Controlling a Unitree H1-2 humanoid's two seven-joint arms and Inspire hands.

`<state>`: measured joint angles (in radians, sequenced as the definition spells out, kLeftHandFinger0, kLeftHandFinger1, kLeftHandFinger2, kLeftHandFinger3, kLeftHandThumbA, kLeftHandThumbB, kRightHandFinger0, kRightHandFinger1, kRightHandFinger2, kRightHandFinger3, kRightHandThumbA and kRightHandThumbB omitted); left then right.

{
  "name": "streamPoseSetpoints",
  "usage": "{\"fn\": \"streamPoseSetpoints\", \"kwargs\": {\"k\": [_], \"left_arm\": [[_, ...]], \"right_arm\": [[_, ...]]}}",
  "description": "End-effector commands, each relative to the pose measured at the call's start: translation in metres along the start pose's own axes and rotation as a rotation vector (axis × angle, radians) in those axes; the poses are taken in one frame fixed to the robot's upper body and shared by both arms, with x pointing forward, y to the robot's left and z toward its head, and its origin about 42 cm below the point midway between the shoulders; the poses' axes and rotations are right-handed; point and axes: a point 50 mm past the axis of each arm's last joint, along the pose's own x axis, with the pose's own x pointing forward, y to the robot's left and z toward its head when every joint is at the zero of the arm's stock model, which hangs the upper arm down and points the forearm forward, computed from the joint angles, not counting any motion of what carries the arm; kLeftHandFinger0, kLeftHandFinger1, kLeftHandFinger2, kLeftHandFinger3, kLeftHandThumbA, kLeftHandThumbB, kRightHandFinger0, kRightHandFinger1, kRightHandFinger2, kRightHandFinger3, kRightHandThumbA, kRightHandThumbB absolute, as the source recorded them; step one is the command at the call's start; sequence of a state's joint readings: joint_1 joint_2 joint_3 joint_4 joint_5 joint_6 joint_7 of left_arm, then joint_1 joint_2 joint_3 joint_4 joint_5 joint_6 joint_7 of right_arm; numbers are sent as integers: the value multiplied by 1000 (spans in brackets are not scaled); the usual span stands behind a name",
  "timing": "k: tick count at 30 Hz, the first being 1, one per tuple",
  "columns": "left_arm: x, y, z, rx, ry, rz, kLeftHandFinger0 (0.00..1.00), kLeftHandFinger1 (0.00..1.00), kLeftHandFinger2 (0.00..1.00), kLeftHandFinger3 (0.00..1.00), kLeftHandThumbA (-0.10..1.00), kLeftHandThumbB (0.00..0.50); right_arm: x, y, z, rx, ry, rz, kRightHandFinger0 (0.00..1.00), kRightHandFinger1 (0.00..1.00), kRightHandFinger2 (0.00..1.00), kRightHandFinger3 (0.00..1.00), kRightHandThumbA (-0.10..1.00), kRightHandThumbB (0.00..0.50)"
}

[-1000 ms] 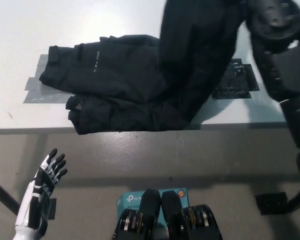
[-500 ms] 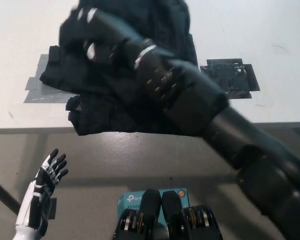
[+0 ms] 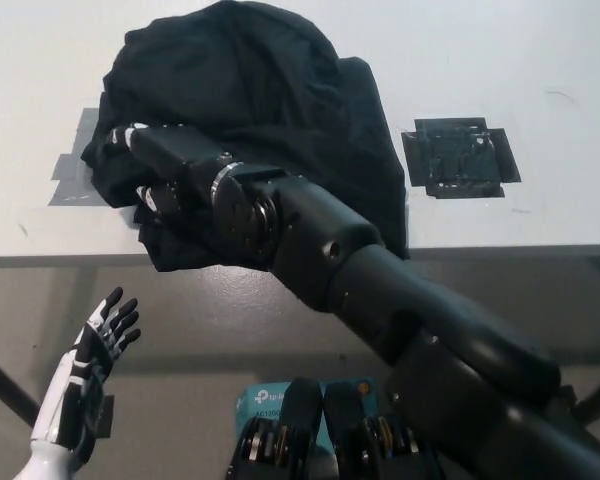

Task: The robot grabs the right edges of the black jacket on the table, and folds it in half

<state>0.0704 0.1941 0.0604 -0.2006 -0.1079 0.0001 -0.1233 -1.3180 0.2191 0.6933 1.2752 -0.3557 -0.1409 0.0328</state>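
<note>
The black jacket [image 3: 270, 110] lies bunched on the white table [image 3: 520, 60], its right side thrown over onto its left half. My black right arm reaches across from the bottom right. The right hand [image 3: 165, 170] rests at the jacket's left edge with fingers opened, letting go of the fabric. The jacket's lower left corner is partly hidden behind that hand. My white left hand [image 3: 85, 375] hangs below the table edge at the lower left, open with fingers apart and holding nothing.
A black tape patch [image 3: 458, 158] sits on the table right of the jacket. Grey tape [image 3: 72, 170] shows at the jacket's left. The table's front edge [image 3: 500, 255] runs across the middle. A teal box [image 3: 255, 400] lies on the floor below.
The right arm has swept from the far right across to the left, carrying the jacket's right side over its left half. The left hand has stayed put.
</note>
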Motion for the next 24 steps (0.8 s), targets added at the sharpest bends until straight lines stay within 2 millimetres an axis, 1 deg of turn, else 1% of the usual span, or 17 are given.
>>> {"fn": "streamPoseSetpoints", "kwargs": {"k": [1, 2, 3, 5, 6, 8, 9, 11, 12, 14, 15, 17, 18, 19, 20, 23, 24], "left_arm": [[5, 3, 13, 38, -34, -42, 1000, 1000, 1000, 1000, 1000, 179], [5, 4, 12, 51, -29, -43, 1000, 1000, 1000, 1000, 1000, 199], [4, 4, 12, 51, -27, -43, 1000, 1000, 1000, 1000, 1000, 207], [4, 4, 12, 51, -29, -47, 1000, 1000, 1000, 1000, 1000, 206], [4, 4, 12, 68, -29, -51, 1000, 1000, 1000, 1000, 1000, 186], [5, 4, 12, 77, -29, -53, 1000, 1000, 1000, 1000, 1000, 179], [6, 2, 13, 41, -16, -46, 1000, 1000, 1000, 1000, 1000, 185], [7, 2, 12, 34, -23, -46, 1000, 1000, 1000, 1000, 1000, 179], [8, 1, 11, 39, -25, -47, 1000, 1000, 1000, 1000, 1000, 174], [10, 1, 12, 49, -19, -51, 1000, 1000, 1000, 1000, 1000, 188], [12, 1, 12, 48, -25, -49, 1000, 1000, 1000, 1000, 1000, 173], [18, 0, 13, 33, -43, -59, 1000, 1000, 1000, 1000, 1000, 170], [20, 0, 13, 26, -40, -55, 1000, 1000, 1000, 1000, 1000, 189], [23, 0, 15, 28, -40, -51, 1000, 1000, 1000, 1000, 1000, 194], [25, 0, 16, 37, -45, -42, 1000, 1000, 1000, 1000, 1000, 198], [31, -1, 18, 32, -69, -50, 1000, 1000, 1000, 1000, 1000, 165], [31, 0, 19, 34, -70, -54, 1000, 1000, 1000, 1000, 1000, 172]], "right_arm": [[7, -46, 32, 72, -50, 96, 1000, 1000, 1000, 1000, 859, 500], [5, -58, 33, 96, -72, 95, 1000, 1000, 1000, 1000, 976, 500], [4, -63, 34, 121, -87, 99, 1000, 1000, 1000, 1000, 991, 500], [-1, -82, 39, 242, -156, 111, 1000, 1000, 1000, 1000, 963, 500], [-3, -99, 48, 293, -189, 116, 1000, 1000, 1000, 1000, 973, 497], [-6, -114, 58, 352, -225, 117, 1000, 1000, 1000, 1000, 979, 500], [-14, -138, 74, 487, -311, 113, 1000, 1000, 1000, 1000, 941, 500], [-21, -154, 84, 566, -339, 99, 1000, 1000, 1000, 1000, 930, 500], [-32, -181, 97, 635, -401, 54, 1000, 1000, 1000, 1000, 981, 500], [-48, -209, 108, 668, -498, 15, 1000, 1000, 1000, 1000, 988, 500], [-64, -233, 115, 775, -578, 5, 1000, 1000, 1000, 1000, 884, 459], [-85, -261, 119, 838, -651, -70, 1000, 1000, 1000, 1000, 951, 385], [-96, -274, 117, 848, -686, -123, 1000, 1000, 1000, 1000, 939, 425], [-102, -283, 116, 875, -699, -145, 1000, 1000, 1000, 1000, 912, 435], [-121, -302, 111, 913, -739, -170, 1000, 1000, 1000, 1000, 885, 496], [-149, -328, 104, 924, -802, -228, 1000, 1000, 1000, 1000, 991, 500], [-169, -341, 96, 893, -830, -265, 1000, 1000, 1000, 1000, 1000, 500]]}}
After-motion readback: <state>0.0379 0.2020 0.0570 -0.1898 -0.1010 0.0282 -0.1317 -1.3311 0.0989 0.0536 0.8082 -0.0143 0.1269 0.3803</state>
